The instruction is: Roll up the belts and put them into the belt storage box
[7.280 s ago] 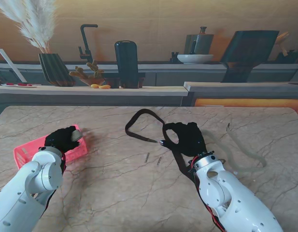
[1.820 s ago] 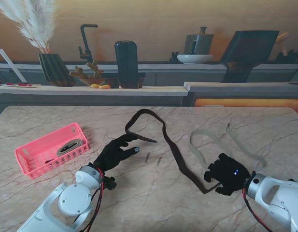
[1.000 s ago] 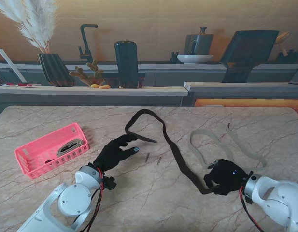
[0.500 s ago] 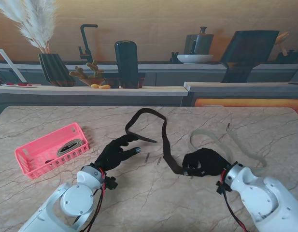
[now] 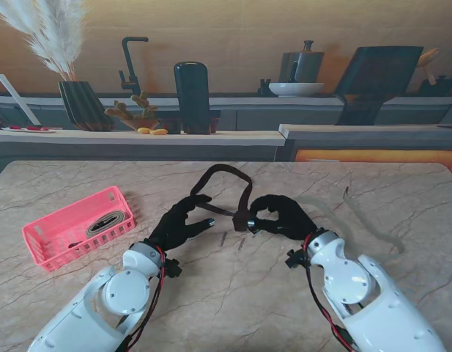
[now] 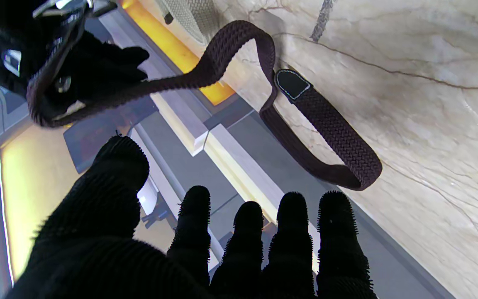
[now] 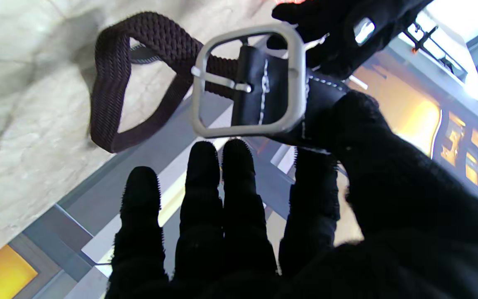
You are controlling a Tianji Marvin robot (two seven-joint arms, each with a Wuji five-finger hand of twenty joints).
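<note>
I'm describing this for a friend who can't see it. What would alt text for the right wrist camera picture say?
A black-gloved right hand pinches the leather end of a dark brown woven belt between thumb and forefinger, its square silver buckle facing the camera. The strap loops away over a pale marble table, and the other gloved hand shows just beyond the buckle.

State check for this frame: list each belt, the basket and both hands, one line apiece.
Dark brown belt: loose, unrolled, buckle end lifted off the table.
Buckle: unfastened, held by the right hand.
Right hand: part open, holding the dark brown belt.
Left hand: open, fingers spread, beside the belt.
Pink basket: upright, with one rolled belt inside.
Pale belt: unrolled, flat on the table.
</note>
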